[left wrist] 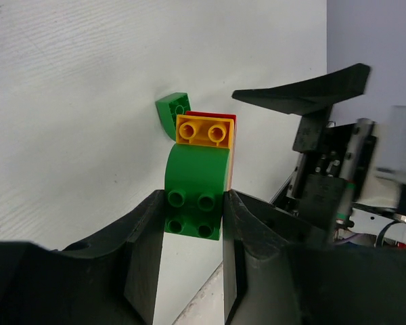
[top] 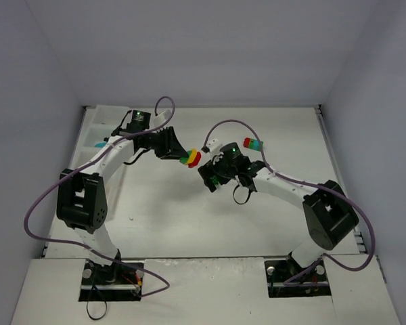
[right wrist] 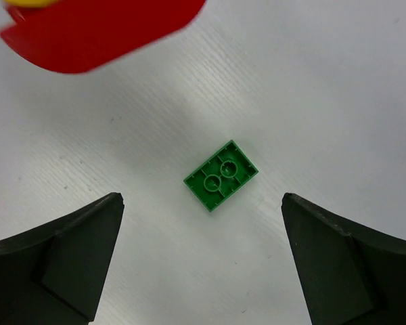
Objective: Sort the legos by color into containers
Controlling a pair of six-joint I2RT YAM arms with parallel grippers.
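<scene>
I work on a white table (top: 284, 135) boxed in by three plain walls. The back wall (top: 203, 47) runs across the top of the overhead view, and the left wall (top: 20, 135) and right wall (top: 389, 115) slant down either side. All look pale lavender-grey under soft, even light. Up close the tabletop shows fine ribbed lines and a few dark specks. A lighter board (top: 203, 291) runs along the bottom edge.

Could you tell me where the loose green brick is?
In the right wrist view the green brick lies on the table between the fingers of the open right gripper, close to the clump held by the left gripper.
</scene>
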